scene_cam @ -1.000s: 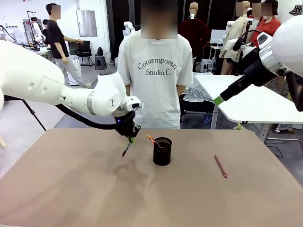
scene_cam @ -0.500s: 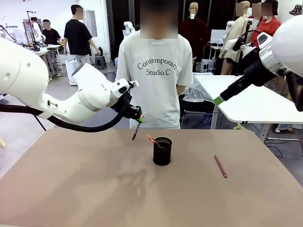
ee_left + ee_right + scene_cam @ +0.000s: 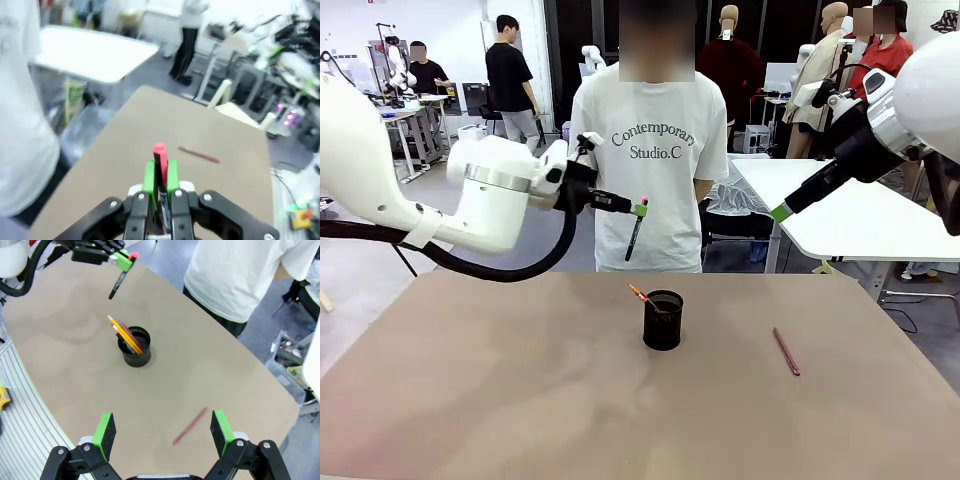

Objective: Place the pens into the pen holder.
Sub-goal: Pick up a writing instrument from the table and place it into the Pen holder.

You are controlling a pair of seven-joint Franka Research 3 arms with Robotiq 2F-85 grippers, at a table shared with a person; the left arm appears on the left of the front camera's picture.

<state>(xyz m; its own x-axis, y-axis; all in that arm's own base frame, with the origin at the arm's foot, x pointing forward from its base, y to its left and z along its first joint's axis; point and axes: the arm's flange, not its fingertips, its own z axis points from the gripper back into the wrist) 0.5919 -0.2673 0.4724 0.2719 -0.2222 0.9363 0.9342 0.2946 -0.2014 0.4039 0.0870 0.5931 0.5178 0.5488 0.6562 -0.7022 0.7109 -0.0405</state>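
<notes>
My left gripper (image 3: 638, 209) is shut on the black pen with red ends (image 3: 632, 238), which hangs well above the table, up and left of the black mesh pen holder (image 3: 663, 320). In the left wrist view the pen (image 3: 160, 162) sits between the green pads (image 3: 149, 176). A yellow-orange pencil (image 3: 640, 296) leans out of the holder (image 3: 135, 349). The reddish-pink pen (image 3: 786, 351) lies flat on the table to the holder's right. My right gripper (image 3: 163, 432) is open with nothing in it, high above the table; its green tip (image 3: 780, 212) is at the upper right.
A person in a white T-shirt (image 3: 655, 150) stands at the far edge of the brown table (image 3: 520, 400), right behind the held pen. A white table (image 3: 860, 215) stands at the back right.
My left gripper has lifted the black pen from just above the table, up and to the right, and turned level. The right arm, the holder and the reddish-pink pen have not moved.
</notes>
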